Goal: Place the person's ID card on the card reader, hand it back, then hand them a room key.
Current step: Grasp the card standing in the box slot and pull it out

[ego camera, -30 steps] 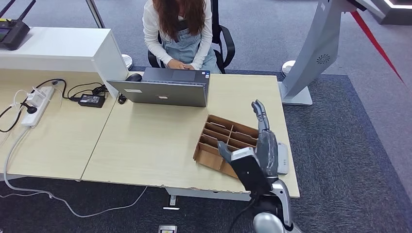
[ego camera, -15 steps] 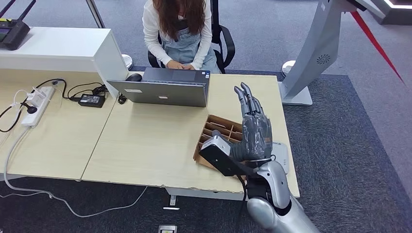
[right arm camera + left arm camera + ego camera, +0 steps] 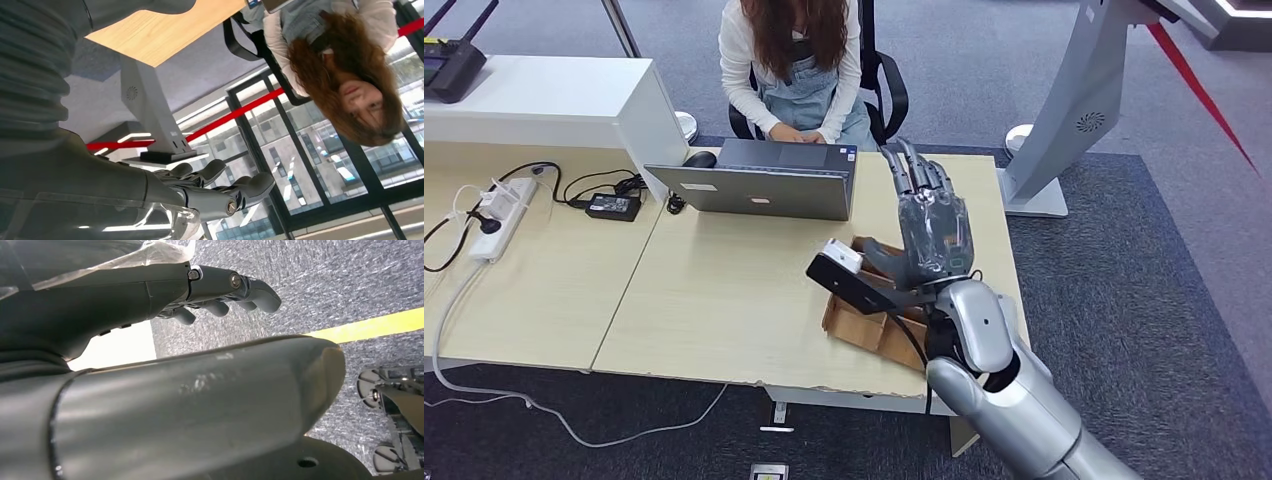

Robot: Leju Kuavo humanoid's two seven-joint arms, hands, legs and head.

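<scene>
My right hand [image 3: 926, 222] is raised above the right part of the wooden table [image 3: 724, 290], fingers stretched out and apart toward the person [image 3: 789, 60], with nothing in it. In the right wrist view its fingers [image 3: 220, 189] reach out empty toward the seated person [image 3: 345, 75]. Beneath the hand lies a brown cardboard box with dividers [image 3: 864, 322], partly covered by my wrist. The person sits behind a grey laptop [image 3: 764, 187] across the table. My left hand [image 3: 220, 287] hangs over grey carpet, fingers loosely extended and empty.
A black mouse [image 3: 699, 159] lies beside the laptop. A power strip [image 3: 499, 215] and a black charger [image 3: 612, 207] with cables sit on the left table. A white cabinet [image 3: 544, 100] stands at the back left, a grey stand [image 3: 1074, 110] right of the table.
My right hand has risen and travelled forward and to the left, from beside the cardboard box to above it, nearer the laptop and the person. The person keeps sitting still.
</scene>
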